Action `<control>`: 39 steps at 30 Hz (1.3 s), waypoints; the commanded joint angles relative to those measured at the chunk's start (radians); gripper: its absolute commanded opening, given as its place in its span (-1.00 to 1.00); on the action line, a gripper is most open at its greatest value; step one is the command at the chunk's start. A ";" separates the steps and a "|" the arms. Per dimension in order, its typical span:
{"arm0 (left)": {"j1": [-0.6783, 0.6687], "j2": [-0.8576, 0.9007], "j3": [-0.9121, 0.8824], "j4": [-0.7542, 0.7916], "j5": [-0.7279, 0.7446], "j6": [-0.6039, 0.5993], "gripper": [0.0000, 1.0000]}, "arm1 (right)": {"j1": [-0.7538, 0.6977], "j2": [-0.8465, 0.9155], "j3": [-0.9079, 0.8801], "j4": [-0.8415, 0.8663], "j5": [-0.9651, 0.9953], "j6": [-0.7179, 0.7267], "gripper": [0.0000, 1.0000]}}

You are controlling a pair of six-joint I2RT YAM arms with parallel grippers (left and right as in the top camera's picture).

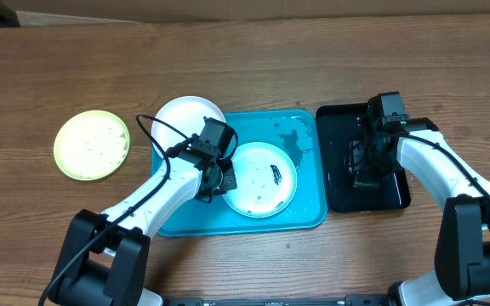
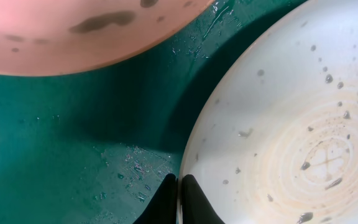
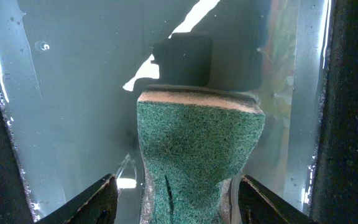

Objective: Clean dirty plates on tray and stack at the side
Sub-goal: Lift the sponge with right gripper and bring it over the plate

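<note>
Left end effector (image 2: 179,188) is closed tight, fingertips pinched on the rim of a white plate (image 2: 278,124). The wrist cam only shows the very tips; the rest is cut off at the bottom. Up close that plate looks glossy and wet, with beads of water, a few dark specks and faint concentric rings in the centre. From overhead there's also a small dark smear right of its middle. It sits in the middle of the tray (image 1: 300,217), which is turquoise plastic with rounded corners, a raised rim and water spots. A pinkish curve (image 2: 73,31) with dark blotches runs across the top of the wrist view, cropped, and I can't tell what it is.

Right end effector (image 3: 178,202) hangs over the black tray (image 1: 394,194), which is glossy with droplets on its walls. A green scouring sponge (image 3: 197,149) with a pale foam layer stands between the fingers. A gap shows on one side and the base is out of frame, so I can't tell whether it's actually clamped.

Other white plate (image 1: 185,119) is round and shallow and overlaps the tray's far left corner, partly hidden by the left arm. Green-rimmed plate (image 1: 92,144) lies alone on the wooden bench (image 1: 270,51), well left of the tray.
</note>
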 commanded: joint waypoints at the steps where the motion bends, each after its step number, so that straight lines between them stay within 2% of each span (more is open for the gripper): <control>1: -0.001 0.009 0.017 0.003 0.000 0.019 -0.87 | -0.001 -0.003 -0.009 -0.005 0.011 0.004 0.27; 5: -0.001 0.009 0.017 0.003 0.000 0.019 -0.87 | 0.000 -0.003 -0.025 0.010 0.016 0.046 0.25; 7: -0.001 0.009 0.017 0.003 0.000 0.019 -0.87 | 0.000 -0.003 -0.033 0.019 0.014 0.046 0.07; 9: -0.001 0.009 0.017 0.003 0.000 0.019 -0.87 | 0.000 -0.003 -0.034 0.022 -0.004 0.047 -0.21; 15: -0.001 0.009 0.017 0.006 0.000 0.019 -0.87 | 0.000 -0.003 -0.034 0.048 -0.145 0.053 -0.60; 17: -0.001 0.009 0.017 0.006 0.000 0.019 -0.87 | 0.000 -0.003 -0.034 0.045 -0.143 0.065 -0.55; 18: -0.001 0.009 0.017 0.006 0.000 0.019 -0.87 | 0.000 -0.003 -0.034 0.043 -0.143 0.065 -0.36; 20: -0.001 0.009 0.017 0.006 0.000 0.019 -0.87 | 0.000 -0.003 -0.034 0.040 -0.138 0.064 -0.16; 25: -0.001 0.009 0.017 0.005 0.000 0.019 -0.87 | 0.000 -0.003 -0.040 0.042 -0.101 0.064 -0.14; 29: 0.000 0.009 0.017 0.002 0.000 0.021 -0.81 | 0.000 -0.003 -0.058 0.050 -0.099 0.065 -0.29; 32: 0.000 0.009 0.017 -0.010 -0.003 0.021 -0.78 | 0.000 -0.003 -0.063 0.053 -0.099 0.065 -0.69; 34: 0.000 0.009 0.017 -0.018 -0.002 0.035 -0.77 | 0.000 -0.003 -0.062 0.058 -0.099 0.065 -0.81; 37: 0.000 0.009 0.017 -0.033 -0.004 0.043 -0.75 | 0.000 -0.003 -0.053 0.069 -0.099 0.064 -0.92; 39: 0.000 0.011 0.017 -0.042 -0.004 0.043 -0.75 | 0.000 -0.003 -0.006 0.044 -0.099 0.064 -0.93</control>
